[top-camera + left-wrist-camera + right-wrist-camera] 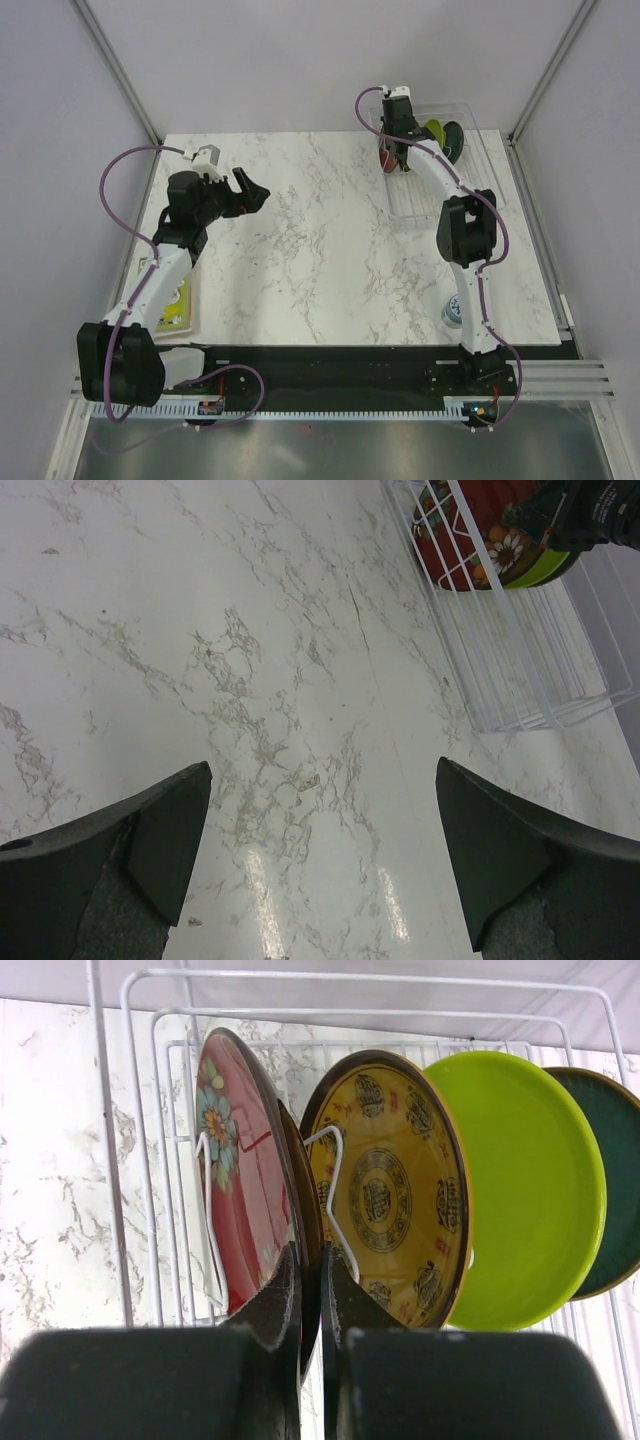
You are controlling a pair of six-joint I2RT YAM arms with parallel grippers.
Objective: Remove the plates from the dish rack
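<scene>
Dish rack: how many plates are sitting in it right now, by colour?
Dark red floral round plate: 1
Yellow patterned round plate: 1
Plain lime green round plate: 1
Dark teal round plate: 1
Total: 4 plates, all standing on edge in the white wire dish rack.

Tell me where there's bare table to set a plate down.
The middle of the marble table is bare, between the left fingers and the dish rack; so is the near strip between the green-yellow item and the cup. The rack is crowded: four plates packed, right fingers on the red plate.
</scene>
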